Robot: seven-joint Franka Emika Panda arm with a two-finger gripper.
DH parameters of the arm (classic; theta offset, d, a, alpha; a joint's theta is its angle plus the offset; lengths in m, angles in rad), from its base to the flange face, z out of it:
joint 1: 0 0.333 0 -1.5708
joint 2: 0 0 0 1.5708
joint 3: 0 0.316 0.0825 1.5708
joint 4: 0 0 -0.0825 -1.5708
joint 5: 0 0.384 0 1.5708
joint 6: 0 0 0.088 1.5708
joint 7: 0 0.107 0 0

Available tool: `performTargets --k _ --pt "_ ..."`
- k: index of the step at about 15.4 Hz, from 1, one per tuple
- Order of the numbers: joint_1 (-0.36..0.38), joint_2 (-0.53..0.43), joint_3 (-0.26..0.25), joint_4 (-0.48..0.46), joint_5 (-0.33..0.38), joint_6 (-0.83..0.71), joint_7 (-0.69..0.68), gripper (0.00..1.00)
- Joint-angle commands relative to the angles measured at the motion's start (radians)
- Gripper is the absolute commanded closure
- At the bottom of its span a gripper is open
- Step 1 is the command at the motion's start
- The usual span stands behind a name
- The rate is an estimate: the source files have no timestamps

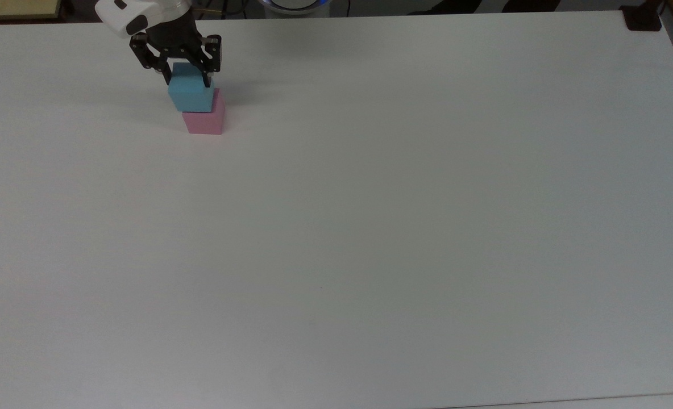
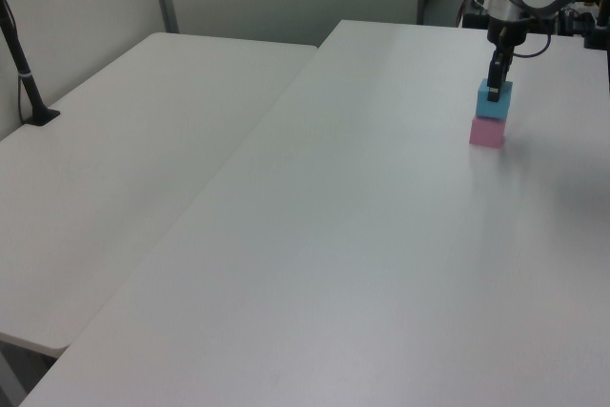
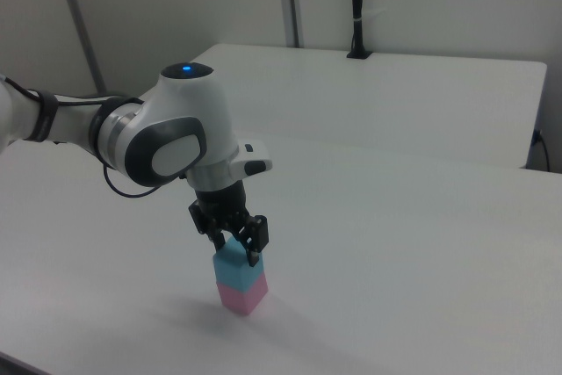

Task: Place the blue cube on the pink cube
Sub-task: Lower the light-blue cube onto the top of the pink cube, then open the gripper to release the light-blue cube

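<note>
The gripper (image 1: 184,75) has its fingers (image 3: 255,256) opening around the upper part of the blue cube (image 1: 190,95), one on each side. The blue cube sits over the pink cube (image 1: 204,120); in the right view the two appear to be in contact and roughly aligned, while the top view shows the blue cube offset toward the top view's upper left. The pink cube rests on the white table (image 1: 370,216). Risk: if the offset is real, releasing may leave the blue cube overhanging and tipping off; withdrawing before the fingers fully part could drag it sideways.
</note>
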Motion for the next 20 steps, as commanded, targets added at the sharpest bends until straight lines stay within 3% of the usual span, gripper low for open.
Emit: performTargets --k 1,7,12,15,18,20 --pt "0.006 -0.016 0.000 -0.026 -0.020 0.012 0.006 0.11" --pt "0.002 -0.025 0.000 0.006 -0.017 -0.039 0.060 0.00" --pt "0.017 -0.023 0.003 0.243 0.009 -0.333 0.176 0.00" --pt "0.064 -0.020 0.006 0.409 0.012 -0.456 0.281 0.00" --pt "0.098 -0.010 0.004 0.539 0.014 -0.530 0.322 0.00" --pt "0.150 -0.008 -0.007 0.578 0.014 -0.554 0.329 0.00"
